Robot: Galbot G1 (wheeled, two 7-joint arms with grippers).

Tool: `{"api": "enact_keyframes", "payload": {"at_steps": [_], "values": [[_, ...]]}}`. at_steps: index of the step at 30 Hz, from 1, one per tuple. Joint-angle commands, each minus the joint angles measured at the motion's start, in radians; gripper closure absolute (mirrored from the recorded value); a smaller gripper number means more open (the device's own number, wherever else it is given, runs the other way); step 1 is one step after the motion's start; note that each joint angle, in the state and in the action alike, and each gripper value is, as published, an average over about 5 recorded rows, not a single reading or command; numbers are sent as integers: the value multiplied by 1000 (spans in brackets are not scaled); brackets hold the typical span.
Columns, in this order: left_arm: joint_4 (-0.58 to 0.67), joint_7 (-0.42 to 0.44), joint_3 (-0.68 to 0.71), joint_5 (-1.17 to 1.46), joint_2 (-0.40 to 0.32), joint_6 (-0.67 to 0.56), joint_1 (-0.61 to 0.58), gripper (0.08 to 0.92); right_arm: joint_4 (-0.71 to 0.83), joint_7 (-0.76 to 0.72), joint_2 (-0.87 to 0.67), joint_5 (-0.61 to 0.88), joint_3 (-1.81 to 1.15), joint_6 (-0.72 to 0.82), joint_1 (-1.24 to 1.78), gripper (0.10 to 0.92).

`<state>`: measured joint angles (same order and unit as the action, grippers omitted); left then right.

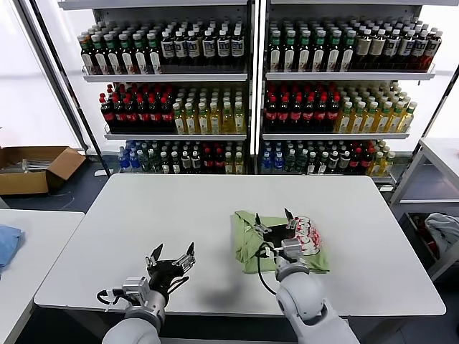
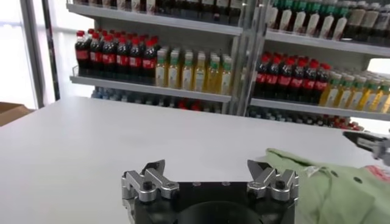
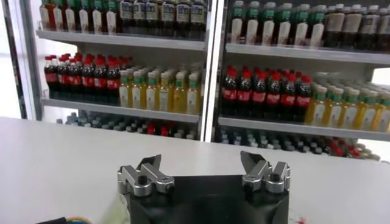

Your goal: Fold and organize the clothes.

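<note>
Now, far left: a blue cloth [image 1: 7, 242] lies on a separate side table, w/ a cardboard box [image 1: 34, 167] on the floor behind it; neither looks like part of the job.

On the main tabletop [image 1: 143, 215], the left pincer [image 1: 172, 252] hovers near the front edge, left of centre, jaws spread wide w/ nothing between them. Prob. parked there to leave the shirt side free, yet close enough to come in for a second corner.

Right of centre, toward the front edge, sits the polo shirt [image 1: 247, 240]: light green, already bunched into a rough rectangle w/ the red-and-white print [image 1: 307, 236] facing up on its right part. The right pincer [image 1: 275, 221] is directly above the shirt, jaws equally wide, gripping nothing; the tips are clear of the fabric. Its spot over the middle suggests it's lining up a pinch or a press on the fold.

Room: a strip along the back and the whole left half of the tabletop are bare, so plenty of space to spread or slide the shirt. Right edge and front edge are nearer to it; drag that way risks overhang. Bottle shelves [image 1: 251, 79] stand well behind the back edge.
</note>
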<state>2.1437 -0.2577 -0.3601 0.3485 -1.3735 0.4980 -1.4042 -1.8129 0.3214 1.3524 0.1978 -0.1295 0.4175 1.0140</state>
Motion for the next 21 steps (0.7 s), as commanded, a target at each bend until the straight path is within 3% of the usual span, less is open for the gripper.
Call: {"api": "enact_keyframes", "payload": {"at_steps": [1, 21], "values": [[12, 1, -34, 3, 4, 1, -28, 177, 207, 17, 95, 9, 47, 5, -110, 203], [-15, 6, -22, 14, 18, 1, -10, 177, 286, 38, 145, 28, 18, 28, -61, 203]]}}
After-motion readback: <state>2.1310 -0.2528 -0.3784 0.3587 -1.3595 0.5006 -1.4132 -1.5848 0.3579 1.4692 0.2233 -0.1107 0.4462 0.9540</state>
